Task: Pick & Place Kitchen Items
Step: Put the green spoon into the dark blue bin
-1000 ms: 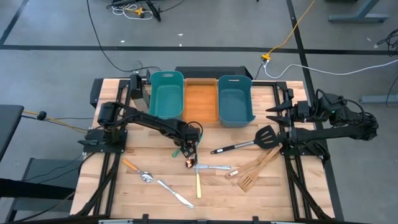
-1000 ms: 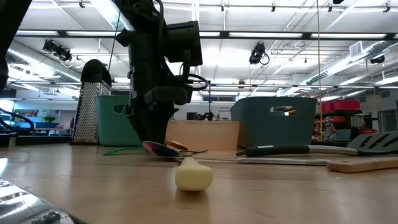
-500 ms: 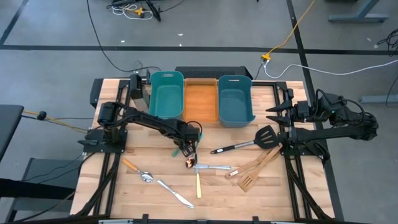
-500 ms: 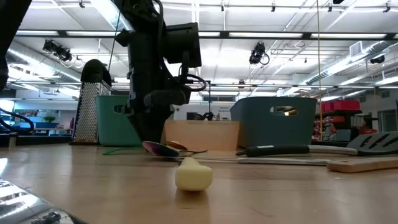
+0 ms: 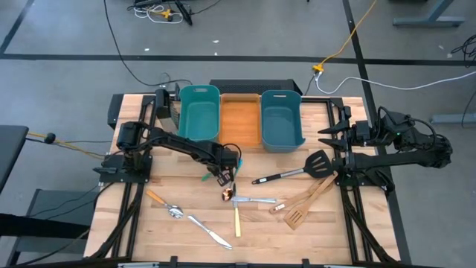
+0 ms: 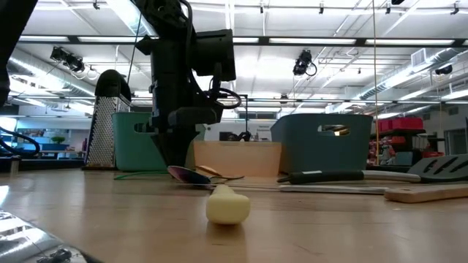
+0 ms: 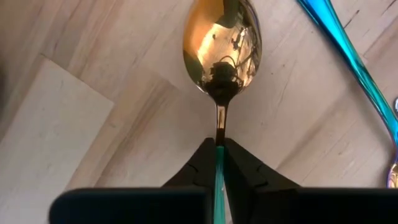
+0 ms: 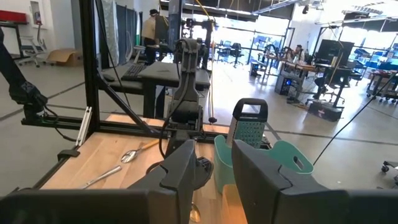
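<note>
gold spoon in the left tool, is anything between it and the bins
Nothing visible blocks it. The left tool is shut on the handle of the gold spoon, mid-table. Between it and the teal bin and orange bin lies only bare table. The other utensils lie on the far side from the bins.

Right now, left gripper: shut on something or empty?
Shut on a teal-handled utensil: the left gripper has both fingers pressed against its thin handle, just behind its gold spoon bowl.

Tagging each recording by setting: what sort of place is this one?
Probably an open robotics lab or workshop: exposed ceiling with strip lights, rows of desks with office chairs, and a person standing at a workstation.
</note>
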Tool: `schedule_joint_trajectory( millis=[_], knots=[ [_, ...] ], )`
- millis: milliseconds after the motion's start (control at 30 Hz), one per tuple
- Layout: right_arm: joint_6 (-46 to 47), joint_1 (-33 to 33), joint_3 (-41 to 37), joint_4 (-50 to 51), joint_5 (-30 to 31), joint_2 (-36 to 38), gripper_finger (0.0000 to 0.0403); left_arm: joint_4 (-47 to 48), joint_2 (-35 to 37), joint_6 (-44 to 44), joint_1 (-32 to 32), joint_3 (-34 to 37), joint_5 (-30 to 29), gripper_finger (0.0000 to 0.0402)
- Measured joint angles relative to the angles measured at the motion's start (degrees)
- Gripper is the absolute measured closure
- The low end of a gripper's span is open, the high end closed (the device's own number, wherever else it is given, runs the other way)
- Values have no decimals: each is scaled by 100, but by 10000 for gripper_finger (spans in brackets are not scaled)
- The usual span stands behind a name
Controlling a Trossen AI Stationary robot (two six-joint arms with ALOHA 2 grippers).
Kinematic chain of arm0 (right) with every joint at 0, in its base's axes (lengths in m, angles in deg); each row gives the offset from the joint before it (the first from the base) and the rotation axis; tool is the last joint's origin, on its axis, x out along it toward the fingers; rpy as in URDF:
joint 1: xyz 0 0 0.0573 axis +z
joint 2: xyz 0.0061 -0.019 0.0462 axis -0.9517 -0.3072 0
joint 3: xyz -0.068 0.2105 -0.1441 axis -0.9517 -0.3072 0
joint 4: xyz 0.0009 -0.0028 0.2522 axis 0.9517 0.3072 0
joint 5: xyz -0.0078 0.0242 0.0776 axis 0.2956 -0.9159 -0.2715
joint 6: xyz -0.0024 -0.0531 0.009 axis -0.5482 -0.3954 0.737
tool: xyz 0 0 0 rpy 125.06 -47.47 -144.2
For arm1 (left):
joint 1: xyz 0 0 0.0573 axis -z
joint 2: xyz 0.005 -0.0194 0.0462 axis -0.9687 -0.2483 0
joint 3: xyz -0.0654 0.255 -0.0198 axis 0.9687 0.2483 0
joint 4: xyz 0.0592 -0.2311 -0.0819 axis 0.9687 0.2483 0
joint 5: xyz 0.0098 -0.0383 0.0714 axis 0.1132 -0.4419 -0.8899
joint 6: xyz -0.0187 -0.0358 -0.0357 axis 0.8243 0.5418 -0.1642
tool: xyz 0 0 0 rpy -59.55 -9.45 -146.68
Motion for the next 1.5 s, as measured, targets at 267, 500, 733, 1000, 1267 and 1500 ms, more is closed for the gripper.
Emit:
schedule_joint_trajectory(
  millis=[267,500,733,1000,1267,1500],
  knots=[
    [0,-1,0,0,0,0,285,3,209,-117,58,32,15,387],
    [0,-1,0,-2,0,0,285,-27,557,-209,261,31,-2,387],
    [0,-1,-1,-11,0,0,285,-384,1211,-569,540,22,-190,387],
    [0,1,1,-382,-2,-18,285,-1248,2345,-1272,766,13,-731,387],
    [206,1,5,-1215,-3,-141,285,-2620,3321,-2574,749,9,-1163,387],
    [714,-1,5,-1410,-2,-773,285,-3954,3531,-3712,662,5,-949,387]
  ],
)
